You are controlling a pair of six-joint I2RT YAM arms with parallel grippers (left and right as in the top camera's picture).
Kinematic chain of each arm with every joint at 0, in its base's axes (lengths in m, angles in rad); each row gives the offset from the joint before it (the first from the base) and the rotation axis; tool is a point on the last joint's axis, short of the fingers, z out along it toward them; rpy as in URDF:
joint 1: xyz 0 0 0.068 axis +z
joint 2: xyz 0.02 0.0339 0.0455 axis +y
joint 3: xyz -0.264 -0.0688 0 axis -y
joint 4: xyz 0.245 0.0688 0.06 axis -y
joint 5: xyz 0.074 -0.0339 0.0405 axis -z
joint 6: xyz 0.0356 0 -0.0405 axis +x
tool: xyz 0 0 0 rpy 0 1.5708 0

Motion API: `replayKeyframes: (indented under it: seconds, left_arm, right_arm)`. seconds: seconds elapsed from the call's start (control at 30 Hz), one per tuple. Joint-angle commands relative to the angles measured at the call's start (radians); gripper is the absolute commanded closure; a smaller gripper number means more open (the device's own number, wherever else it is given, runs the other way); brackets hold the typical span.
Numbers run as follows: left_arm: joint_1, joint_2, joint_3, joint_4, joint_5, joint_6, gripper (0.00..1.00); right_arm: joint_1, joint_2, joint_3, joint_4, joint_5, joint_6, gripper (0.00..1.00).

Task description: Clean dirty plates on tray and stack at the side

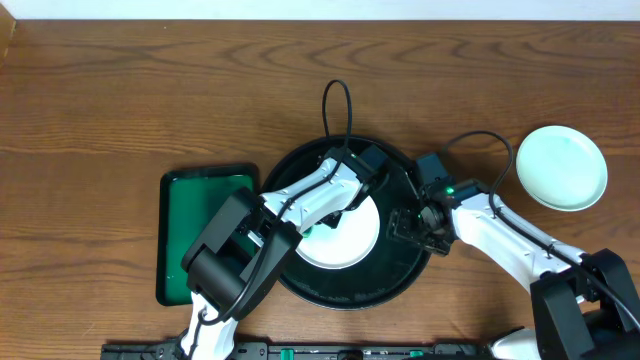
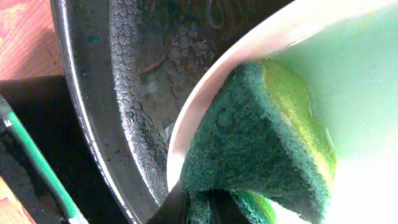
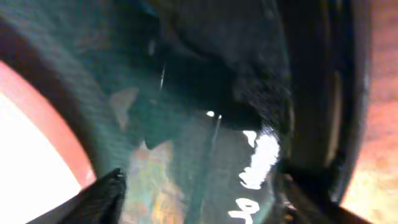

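Overhead, the wooden table point(image 1: 120, 90) lies bare and wide beyond the tray point(image 1: 340, 292), and on out to its left and right edges. Behind the tray nothing stands in the way but a cable loop. Room is tightest on the tray's left, where a green tray point(image 1: 195, 215) sits just beside its rim, partly under the left arm.

One plate point(image 1: 345, 243) lies inside the tray, roughly in the middle, with a band of black floor showing all round it. A second plate point(image 1: 561, 167) rests on the table well right of the tray, apart from it.

A sponge point(image 2: 261, 143), scouring side outward, presses on the first plate's rim and inner face. The left gripper point(image 1: 330, 222) is over the tray's middle, jaws clamped tight on the sponge. The right gripper point(image 1: 415, 225) hangs low over the tray's right side, just inside the rim; its fingers point(image 3: 102, 196) stand wide apart, holding nothing.
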Motion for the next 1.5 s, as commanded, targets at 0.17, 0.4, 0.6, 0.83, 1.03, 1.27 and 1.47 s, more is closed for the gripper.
replayKeyframes:
  seconds: [0.17, 0.4, 0.6, 0.83, 1.03, 1.27, 1.47]
  left_arm:
    - [0.002, 0.093, -0.071, 0.011, 0.220, 0.010, 0.93]
    - [0.002, 0.084, -0.063, 0.012, 0.239, 0.010, 0.93]
    - [0.003, 0.084, -0.062, 0.016, 0.267, 0.010, 0.93]
    - [0.003, 0.084, -0.061, 0.023, 0.272, 0.010, 0.93]
    - [0.006, 0.084, -0.061, 0.023, 0.272, 0.010, 0.93]
    - [0.026, 0.084, -0.060, 0.034, 0.329, 0.009, 0.93]
    - [0.079, 0.084, -0.060, 0.058, 0.521, 0.010, 0.93]
  right_arm:
    - [-0.005, 0.007, -0.018, 0.002, 0.038, -0.027, 0.23]
    - [-0.005, 0.007, 0.000, 0.080, -0.059, -0.043, 0.31]
    - [-0.005, 0.007, 0.095, 0.067, -0.090, -0.086, 0.28]
    - [-0.003, 0.007, 0.155, 0.125, -0.201, -0.176, 0.34]
    - [0.009, 0.007, 0.099, 0.157, -0.197, -0.145, 0.43]
    - [0.040, 0.007, -0.011, 0.287, -0.204, -0.091, 0.43]
    - [0.052, 0.007, -0.018, 0.290, -0.205, -0.085, 0.43]
